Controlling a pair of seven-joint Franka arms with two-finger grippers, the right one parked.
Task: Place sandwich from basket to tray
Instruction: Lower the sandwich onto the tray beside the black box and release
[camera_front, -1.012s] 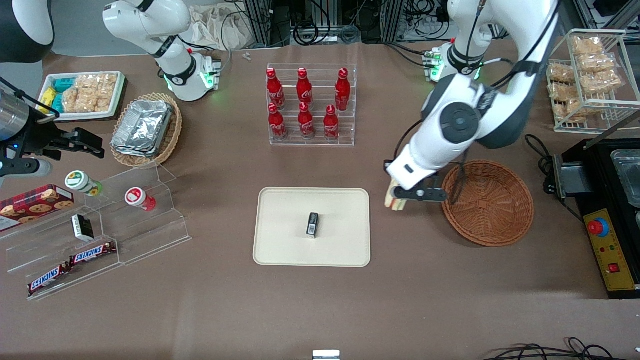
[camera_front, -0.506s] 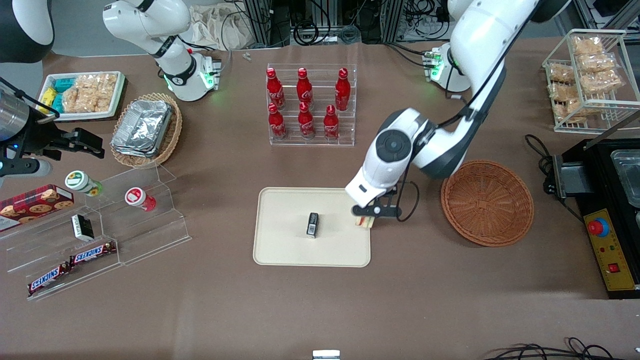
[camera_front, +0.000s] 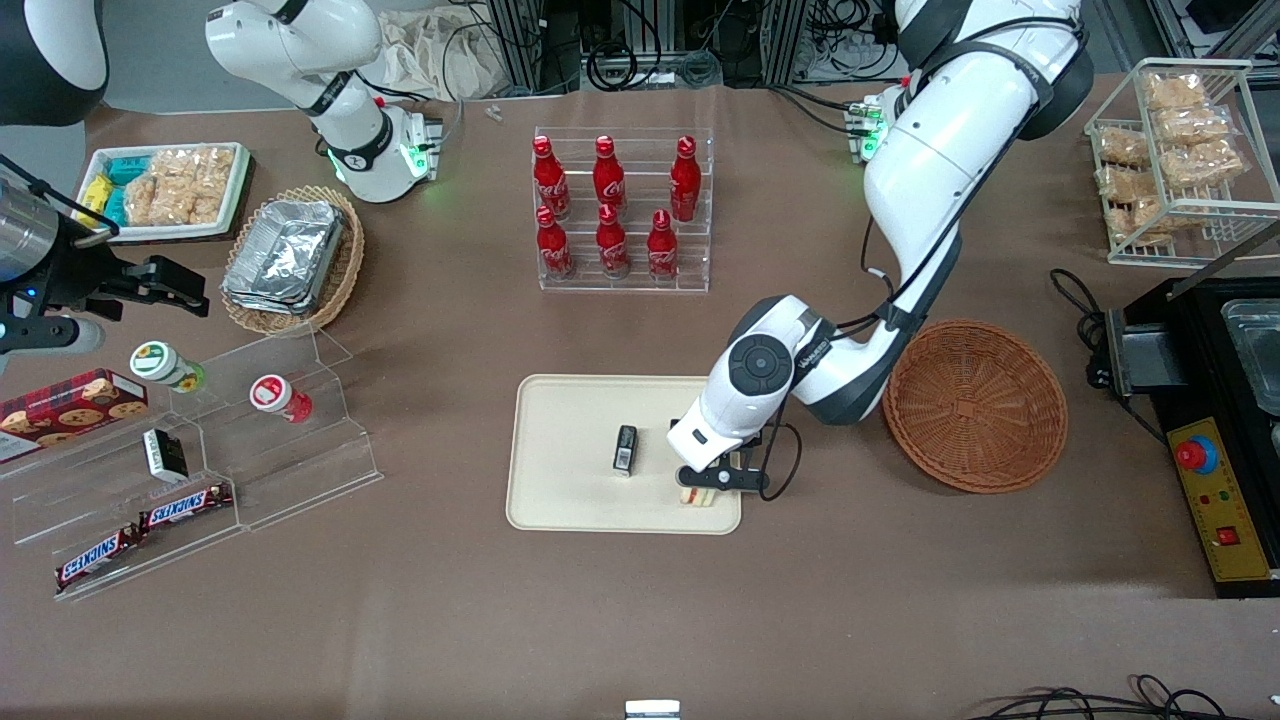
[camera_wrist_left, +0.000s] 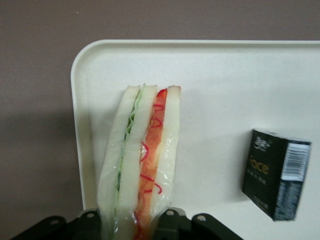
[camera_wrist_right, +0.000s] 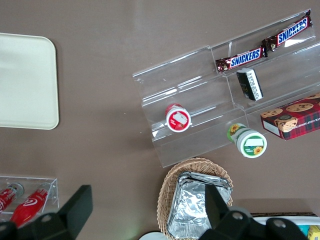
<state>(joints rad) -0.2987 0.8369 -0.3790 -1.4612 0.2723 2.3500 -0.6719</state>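
Carried over from beside the basket (camera_front: 975, 405), the sandwich (camera_wrist_left: 142, 165) now hangs clamped in the gripper (camera_front: 712, 484) above the tray (camera_front: 570, 500), near the black box (camera_front: 625, 448), so release comes next.

Sandwich (camera_wrist_left: 145, 165): pale white bread, green layer beside an orange-red layer with thin red streaks. Tray (camera_front: 570, 495): plain cream, no pattern. Basket (camera_front: 975, 405): reddish-brown woven wicker. Box (camera_wrist_left: 276, 173) on the tray: black, faint gold lettering, white barcode panel on one side. End effector (camera_front: 712, 480): black, over the tray corner nearest the basket, on a white arm with dark grey joints. Worktop (camera_front: 850, 600): uniform dull brown. Bottles (camera_front: 608, 205) in clear rack: red with white script. Candy bars (camera_front: 185, 506): brown wrappers, blue-and-white lettering.
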